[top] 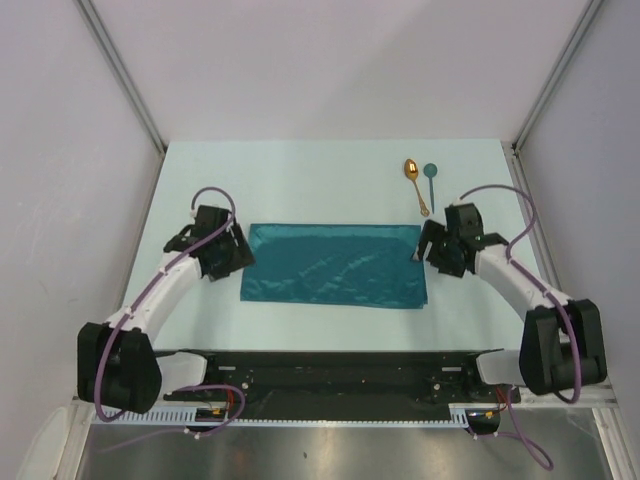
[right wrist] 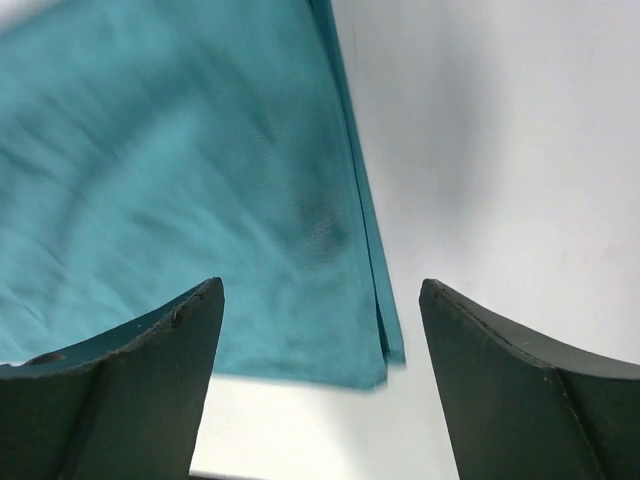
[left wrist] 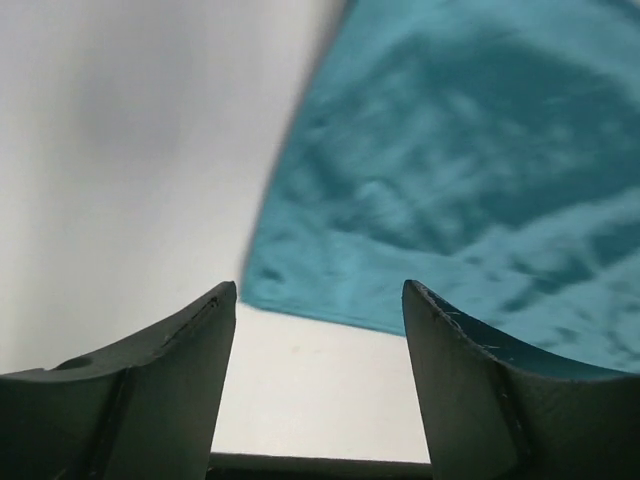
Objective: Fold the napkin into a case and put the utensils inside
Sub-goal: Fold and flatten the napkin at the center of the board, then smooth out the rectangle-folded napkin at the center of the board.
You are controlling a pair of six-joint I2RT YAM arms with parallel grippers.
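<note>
gold spoon [top: 417, 190], teal spoon [top: 431, 186] beyond napkin [top: 335, 265]

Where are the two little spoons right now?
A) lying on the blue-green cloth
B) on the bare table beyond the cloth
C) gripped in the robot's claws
B: the gold spoon and teal spoon lie side by side on the table, beyond the napkin's far right corner.

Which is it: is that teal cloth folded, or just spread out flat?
Folded, apparently once. The napkin lies flat as a wide rectangle rather than a square, and the right wrist view shows two stacked layers along its side edge.
</note>
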